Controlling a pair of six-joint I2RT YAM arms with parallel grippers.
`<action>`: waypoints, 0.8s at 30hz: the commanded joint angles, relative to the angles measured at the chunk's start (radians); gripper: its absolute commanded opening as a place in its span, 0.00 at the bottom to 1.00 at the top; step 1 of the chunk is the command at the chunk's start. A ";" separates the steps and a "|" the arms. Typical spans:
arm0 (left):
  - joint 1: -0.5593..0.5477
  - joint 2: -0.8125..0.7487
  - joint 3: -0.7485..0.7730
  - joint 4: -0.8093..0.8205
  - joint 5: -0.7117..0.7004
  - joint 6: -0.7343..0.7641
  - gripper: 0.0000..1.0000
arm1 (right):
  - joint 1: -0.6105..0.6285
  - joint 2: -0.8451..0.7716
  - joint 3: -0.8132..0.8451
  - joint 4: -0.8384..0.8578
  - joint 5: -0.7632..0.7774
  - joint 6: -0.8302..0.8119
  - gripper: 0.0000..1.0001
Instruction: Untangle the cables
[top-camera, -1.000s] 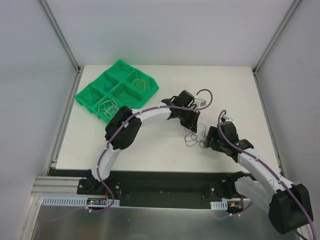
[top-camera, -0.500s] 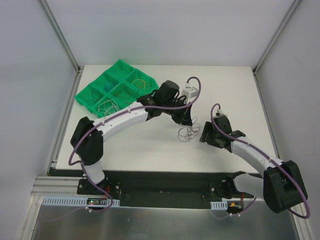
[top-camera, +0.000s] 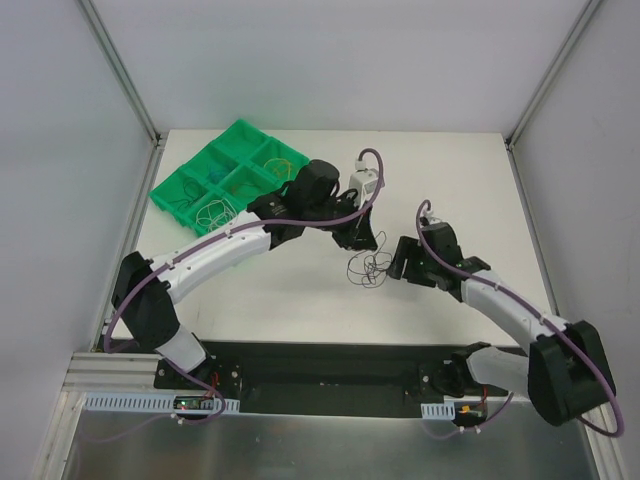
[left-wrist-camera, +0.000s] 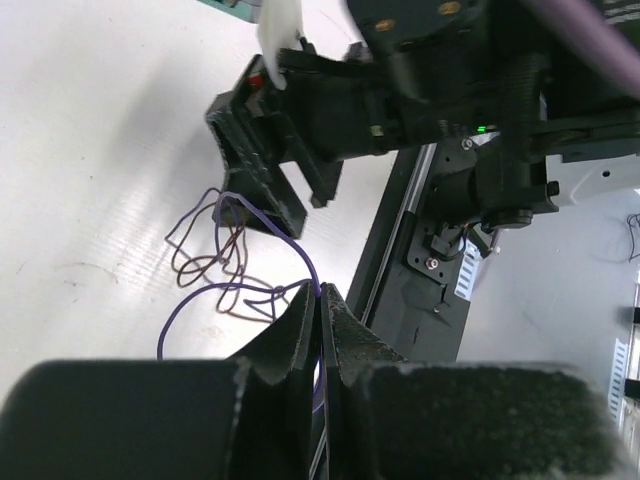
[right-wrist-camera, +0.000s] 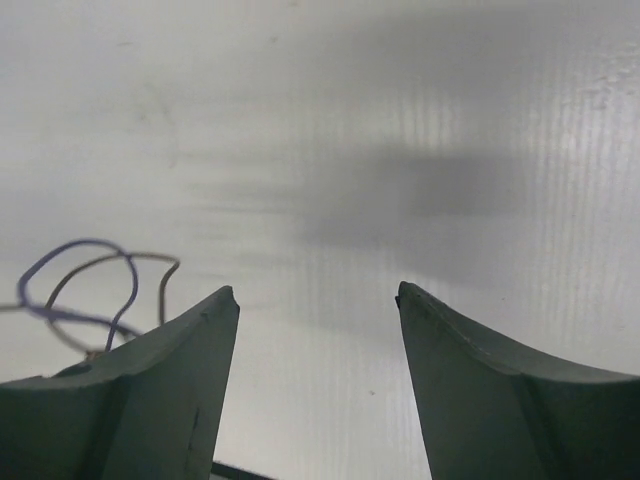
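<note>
Cables (top-camera: 370, 268) should part if the left gripper (left-wrist-camera: 322, 325), pinching a purple strand (left-wrist-camera: 230, 287), draws away slowly while the spread right gripper (right-wrist-camera: 318, 300) pins the brown loops (right-wrist-camera: 140, 256) beside it.

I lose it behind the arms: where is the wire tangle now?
Top view: the small tangle of thin purple and brown wires hangs above the white table, just right of centre, between both arms' jaws, one purple strand pinched in the left jaws.

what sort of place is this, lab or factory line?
Probably a lab test cell: white table walled by plain panels on aluminium posts, left arm and right arm bolted at its edge, green compartment bin.
</note>
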 joint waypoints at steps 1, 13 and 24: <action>-0.002 -0.047 -0.010 0.022 0.006 -0.016 0.00 | 0.010 -0.194 -0.024 0.003 -0.165 -0.084 0.69; -0.002 -0.044 0.023 0.029 0.068 -0.067 0.00 | 0.036 -0.320 -0.067 0.153 -0.222 -0.075 0.73; -0.003 -0.147 0.011 0.146 0.209 -0.151 0.00 | 0.138 -0.024 -0.061 0.399 0.103 0.050 0.64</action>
